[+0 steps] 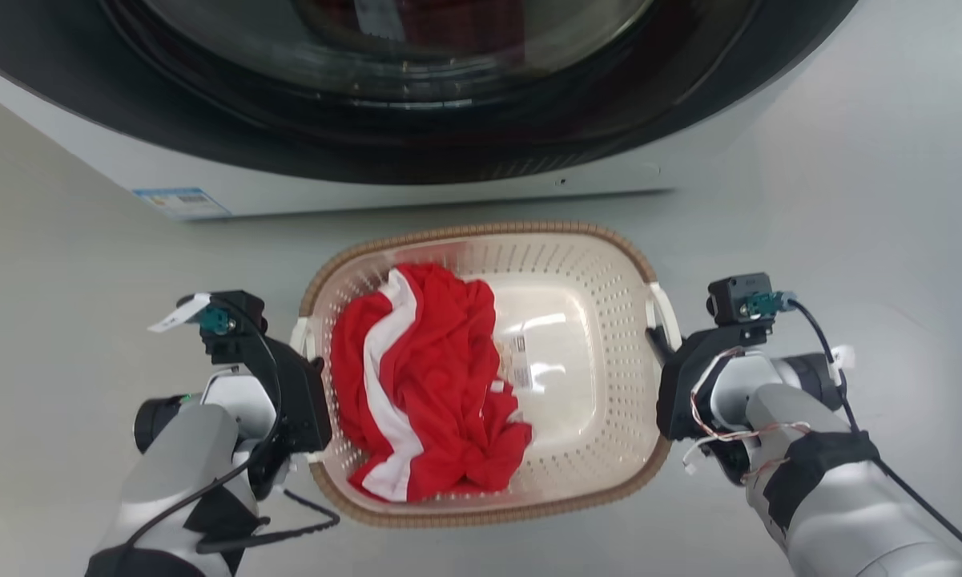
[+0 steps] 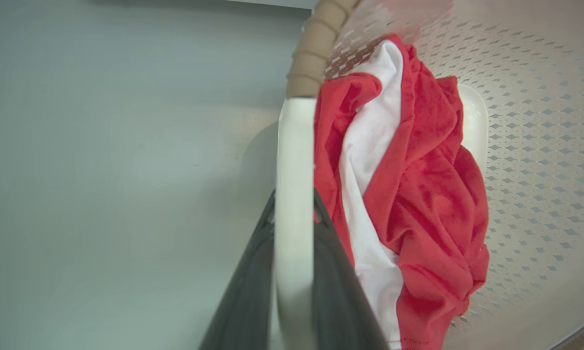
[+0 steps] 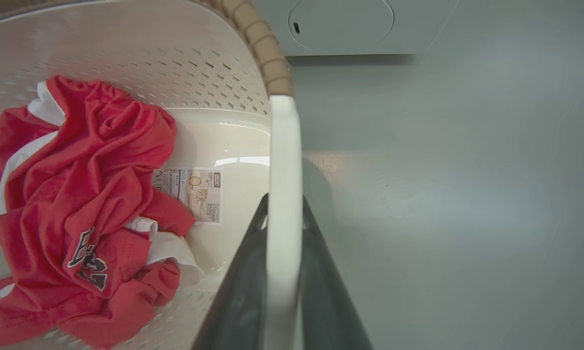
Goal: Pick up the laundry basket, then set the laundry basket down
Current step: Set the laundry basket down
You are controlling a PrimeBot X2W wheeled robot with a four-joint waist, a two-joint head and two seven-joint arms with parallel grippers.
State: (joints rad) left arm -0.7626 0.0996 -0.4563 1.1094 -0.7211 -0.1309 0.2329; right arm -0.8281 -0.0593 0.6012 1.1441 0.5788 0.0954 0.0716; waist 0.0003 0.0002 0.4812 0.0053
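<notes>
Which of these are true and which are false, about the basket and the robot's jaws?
1. A red and white shirt lies in the basket. True.
2. The left jaws clamp a white handle. True.
3. The right jaws hang open, away from the basket. False: they are shut on the other handle.
4. The shirt covers the whole base. False: it lies toward the robot's left; bare base and a label show beside it.
5. A washer stands beyond the basket. True.
</notes>
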